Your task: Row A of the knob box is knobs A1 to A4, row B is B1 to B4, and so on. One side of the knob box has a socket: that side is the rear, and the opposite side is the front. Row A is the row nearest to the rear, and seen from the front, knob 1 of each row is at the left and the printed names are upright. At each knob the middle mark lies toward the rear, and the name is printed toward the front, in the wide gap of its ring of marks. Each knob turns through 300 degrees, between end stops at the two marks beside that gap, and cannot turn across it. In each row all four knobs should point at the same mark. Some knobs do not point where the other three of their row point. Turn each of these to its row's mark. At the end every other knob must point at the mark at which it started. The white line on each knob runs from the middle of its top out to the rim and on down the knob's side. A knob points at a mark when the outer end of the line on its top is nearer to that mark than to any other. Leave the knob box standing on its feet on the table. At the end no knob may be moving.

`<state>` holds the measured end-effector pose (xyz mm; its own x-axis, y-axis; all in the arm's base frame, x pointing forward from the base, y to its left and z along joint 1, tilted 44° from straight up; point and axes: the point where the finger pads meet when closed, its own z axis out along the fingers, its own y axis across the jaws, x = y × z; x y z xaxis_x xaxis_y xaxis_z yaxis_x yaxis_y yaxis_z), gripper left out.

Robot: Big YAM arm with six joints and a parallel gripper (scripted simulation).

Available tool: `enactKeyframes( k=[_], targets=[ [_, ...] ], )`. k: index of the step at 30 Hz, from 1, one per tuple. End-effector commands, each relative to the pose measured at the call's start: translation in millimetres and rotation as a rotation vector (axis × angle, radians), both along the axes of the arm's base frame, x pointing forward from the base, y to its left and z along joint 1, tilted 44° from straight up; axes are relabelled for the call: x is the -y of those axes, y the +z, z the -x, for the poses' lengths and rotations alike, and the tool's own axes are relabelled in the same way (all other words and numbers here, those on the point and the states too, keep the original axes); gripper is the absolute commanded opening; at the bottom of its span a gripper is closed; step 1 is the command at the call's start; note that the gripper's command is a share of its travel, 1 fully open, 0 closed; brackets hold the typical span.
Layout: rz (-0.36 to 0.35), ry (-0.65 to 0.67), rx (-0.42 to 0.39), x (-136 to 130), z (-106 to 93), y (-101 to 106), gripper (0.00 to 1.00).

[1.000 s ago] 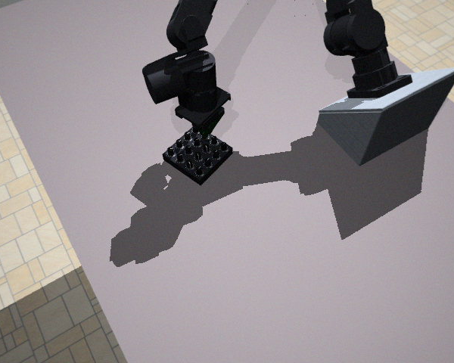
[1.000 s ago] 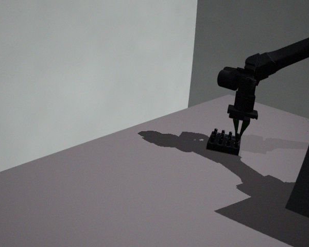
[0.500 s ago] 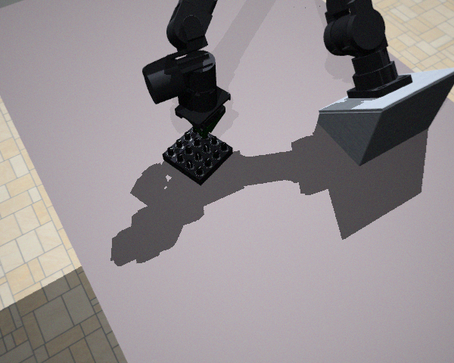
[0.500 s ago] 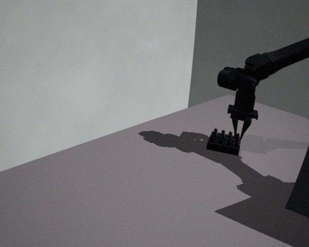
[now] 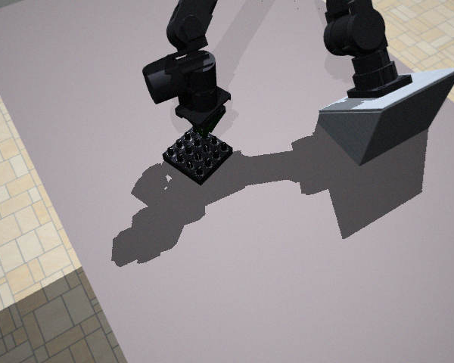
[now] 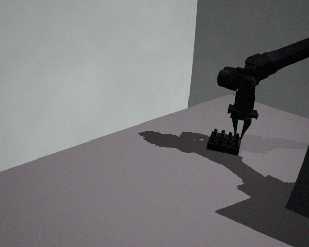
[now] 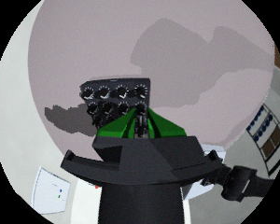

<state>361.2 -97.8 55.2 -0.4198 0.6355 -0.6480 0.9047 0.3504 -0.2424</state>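
Note:
The black knob box (image 5: 216, 166) (image 6: 222, 150) (image 7: 131, 83) stands on the table with its knobs upward. My gripper (image 5: 203, 134) (image 6: 238, 137) (image 7: 141, 111) points down over the box's edge column, the right-hand one in the wrist view. Its green fingers are slightly open, one on each side of a knob in that column, gripping nothing. In the wrist view the far row of knobs shows fully, with white ring marks; the knob at its right end (image 7: 141, 91) is free of the fingers. The nearer rows are partly hidden by the fingers. Names and most pointer lines are too small to read.
A grey wedge-shaped block (image 5: 407, 117) (image 6: 305, 183) holds the base of my black arm (image 5: 370, 66), well to the side of the knob box. The arm and block cast dark shadows across the box and table. Pale walls (image 6: 90, 66) stand beyond the table.

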Motion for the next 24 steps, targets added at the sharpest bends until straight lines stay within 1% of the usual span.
enactKeyframes(
  k=[1,9,15,17,19,24],
  targets=[
    [-0.001,0.015,0.054,-12.7,-17.9,21.8,0.18],
    [-0.003,0.015,0.056,-28.2,-16.1,38.3,0.18],
    [-0.004,0.015,0.057,-34.1,-15.4,44.3,0.18],
    [-0.003,0.015,0.050,-35.0,-12.5,43.6,0.18],
    [-0.002,-0.002,0.043,-28.5,-8.4,41.8,0.18],
    [-0.002,-0.005,0.043,-27.6,-8.3,41.9,0.18]
  ],
)
